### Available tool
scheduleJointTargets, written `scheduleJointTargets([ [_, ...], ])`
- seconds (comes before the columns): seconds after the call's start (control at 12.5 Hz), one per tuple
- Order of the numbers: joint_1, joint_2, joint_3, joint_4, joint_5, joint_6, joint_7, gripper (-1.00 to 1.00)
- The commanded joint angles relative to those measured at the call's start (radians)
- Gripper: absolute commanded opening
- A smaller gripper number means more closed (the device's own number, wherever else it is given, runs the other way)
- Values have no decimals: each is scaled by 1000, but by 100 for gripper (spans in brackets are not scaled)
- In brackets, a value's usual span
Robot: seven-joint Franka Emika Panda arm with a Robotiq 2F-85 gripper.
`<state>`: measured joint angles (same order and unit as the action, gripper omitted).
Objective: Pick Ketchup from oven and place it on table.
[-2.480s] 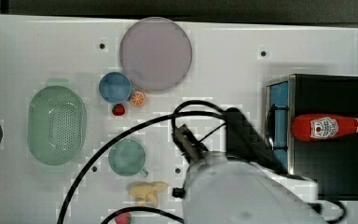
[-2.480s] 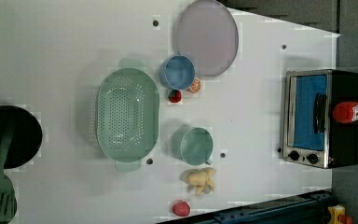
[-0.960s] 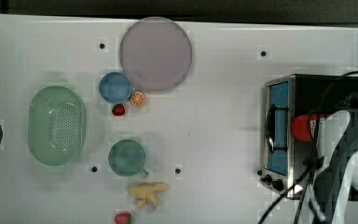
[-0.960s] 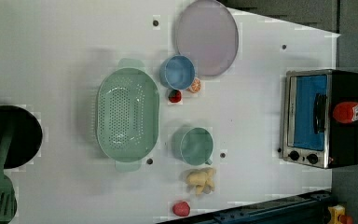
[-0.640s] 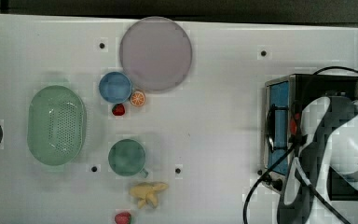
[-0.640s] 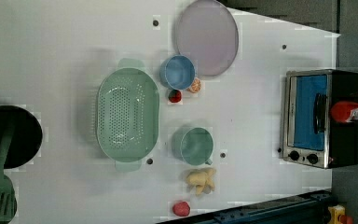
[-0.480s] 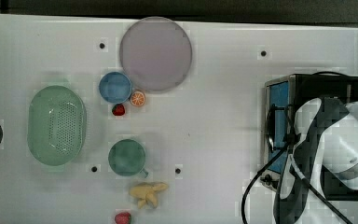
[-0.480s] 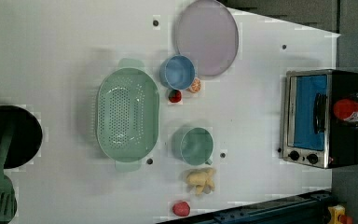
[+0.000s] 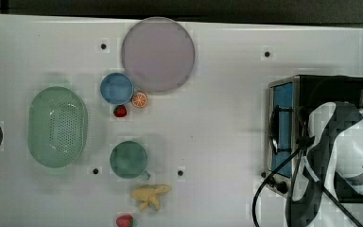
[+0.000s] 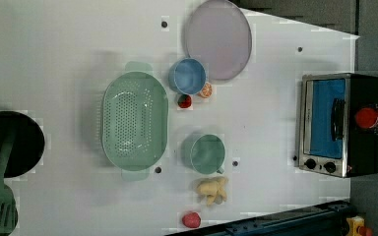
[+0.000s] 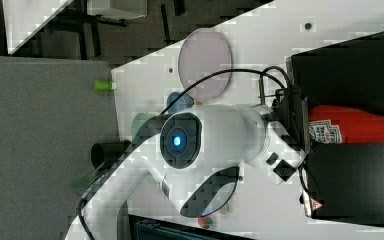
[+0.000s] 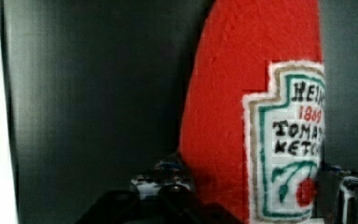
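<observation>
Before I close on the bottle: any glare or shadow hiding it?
Wrist view: ketchup bottle evenly lit, no glare, label unshadowed. Left view: its red stands out against the black top of the oven. Top view: the arm covers it.

Red Ketchup [image 11: 352, 125] lying atop black-topped oven [image 10: 342, 125], white table [image 9: 217, 142]

White jointed robot arm [image 11: 215, 145] reached across the right view toward its right edge, blue light glowing at one joint. Black cables looped over the wrist. End effector [image 12: 256, 196] faced down, its dark fingers [image 12: 163, 186] spread apart, one on each side.
</observation>
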<state>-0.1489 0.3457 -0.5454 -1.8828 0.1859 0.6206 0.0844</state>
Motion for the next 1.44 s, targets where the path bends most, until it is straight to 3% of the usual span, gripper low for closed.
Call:
scheduleJointTargets([
  [0.08,6,-21,8,12,5,14,9,27],
  [0.4,17,-55,9,108,-20,-21,8,26],
  [0.72,79,-142,46,275,-117,-283,4,26],
  [0.96,143,-211,142,353,-137,-426,4,27],
  [1.44,218,-259,398,327,-137,-584,4,27],
])
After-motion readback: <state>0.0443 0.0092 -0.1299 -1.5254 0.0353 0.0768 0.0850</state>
